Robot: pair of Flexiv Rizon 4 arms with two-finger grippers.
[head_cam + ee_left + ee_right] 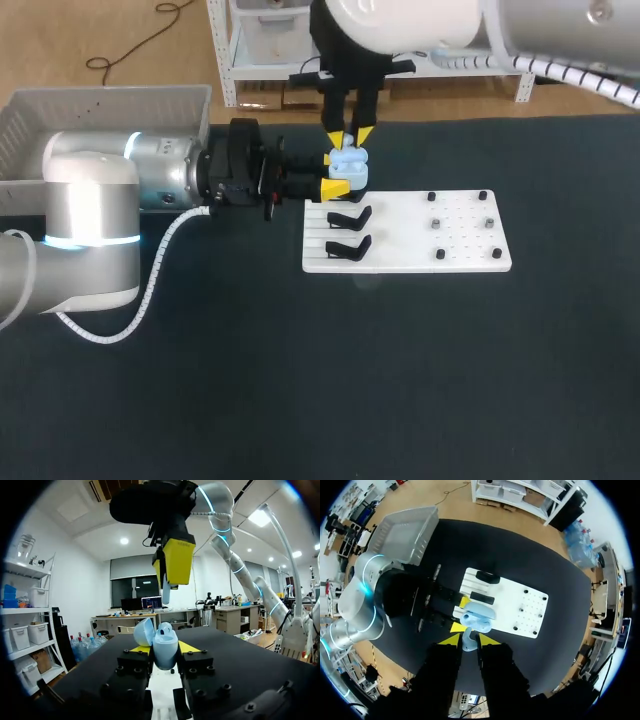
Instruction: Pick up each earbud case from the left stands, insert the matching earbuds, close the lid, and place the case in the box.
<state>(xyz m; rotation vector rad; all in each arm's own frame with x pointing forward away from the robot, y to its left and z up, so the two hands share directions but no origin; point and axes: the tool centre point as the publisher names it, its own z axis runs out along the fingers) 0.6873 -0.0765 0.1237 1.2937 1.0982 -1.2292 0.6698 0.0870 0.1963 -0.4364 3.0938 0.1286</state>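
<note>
Head view, left gripper (337, 176): clamped on the light-blue earbud case (349, 168) at the far left corner of the white stand board (450, 245).
Head view, right gripper (349, 137): directly above the case, tips down.
Head view, box (60, 120): grey, far left.
Left wrist view, case: lid open, gripped from both sides.
Left wrist view, earbud (166, 589): just above the open case, not touching.
Right wrist view, right gripper: pinched together on the earbud, case just ahead.
</note>
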